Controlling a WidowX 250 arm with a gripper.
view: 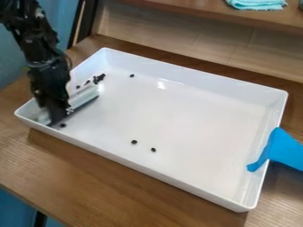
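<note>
A large, white, smooth rectangular tray (189, 117) sits on the brown wood-grain tabletop (118, 181). The black two-finger gripper (57, 116) is down inside the tray's near left corner, against a pale, straight-edged tool (84, 97) lying along the left short side. Whether the gripper is open or closed on the tool, I cannot tell.

Small, dark, roundish pieces (134, 142) dot the tray floor: a cluster beyond the tool near the far left corner, one by the gripper, one toward the far long side, and two near the middle of the near long side. A bright blue, flared piece (285, 150) overlaps the right short wall. A folded turquoise cloth (257, 4) lies on a wooden shelf (195, 11) behind.
</note>
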